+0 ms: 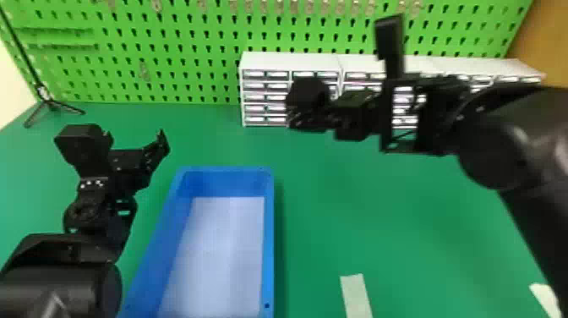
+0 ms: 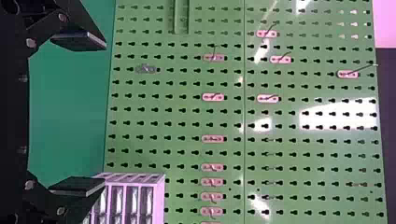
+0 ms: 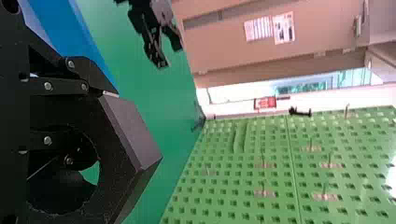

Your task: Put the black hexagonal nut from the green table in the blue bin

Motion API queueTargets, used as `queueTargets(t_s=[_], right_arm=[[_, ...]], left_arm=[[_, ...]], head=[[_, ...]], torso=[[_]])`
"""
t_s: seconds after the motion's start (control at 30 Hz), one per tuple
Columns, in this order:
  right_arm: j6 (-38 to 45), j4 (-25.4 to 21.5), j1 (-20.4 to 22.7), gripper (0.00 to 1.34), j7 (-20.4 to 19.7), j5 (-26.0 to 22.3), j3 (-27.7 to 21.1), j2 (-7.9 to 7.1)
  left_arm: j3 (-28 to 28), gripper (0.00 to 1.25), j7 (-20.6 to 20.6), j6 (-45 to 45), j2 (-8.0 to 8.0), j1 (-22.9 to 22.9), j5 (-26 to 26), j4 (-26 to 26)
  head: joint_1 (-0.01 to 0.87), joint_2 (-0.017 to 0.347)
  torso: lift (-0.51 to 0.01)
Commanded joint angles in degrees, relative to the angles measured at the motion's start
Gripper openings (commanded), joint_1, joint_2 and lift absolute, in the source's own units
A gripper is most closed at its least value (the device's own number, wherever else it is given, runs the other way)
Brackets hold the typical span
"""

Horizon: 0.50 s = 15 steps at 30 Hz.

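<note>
My right gripper [image 1: 323,116] is over the table's back right half in the head view, shut on the black hexagonal nut [image 1: 309,95]. From the right wrist, the nut [image 3: 122,140] looks large, its flat sides and round hole showing at the fingers of my right gripper [image 3: 95,135]. The blue bin [image 1: 269,237] lies on the green table [image 1: 405,220], nearer the robot and left of the nut. Left of the bin, my left gripper [image 1: 134,139] stands open and idle; in its wrist view, the left gripper [image 2: 104,114] has widely spaced fingers with nothing between them.
White drawer cabinets [image 1: 291,61] line the table's back, behind the right gripper. A green pegboard [image 1: 186,50] rises behind them. A small black tripod [image 1: 50,103] stands at the back left. Pale tape [image 1: 356,294] marks the table right of the bin.
</note>
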Motion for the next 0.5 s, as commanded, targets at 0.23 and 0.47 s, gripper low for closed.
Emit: queueTargets(t_s=[0.23, 0.47], right_arm=[[-4.5, 4.8, -1.2, 0.33, -0.4, -4.7, 9.2, 3.12], [-5.0, 6.7, -3.7, 0.33, -0.4, -0.5, 14.6, 4.09]], left_arm=[[0.0, 1.01, 0.1, 0.0, 0.01, 0.1, 0.3, 0.0], [-0.1, 1.0, 0.1, 0.3, 0.01, 0.2, 0.4, 0.0]], head=[[0.686, 0.028], [0.686, 0.028]], torso=[[-0.096], [-0.096]])
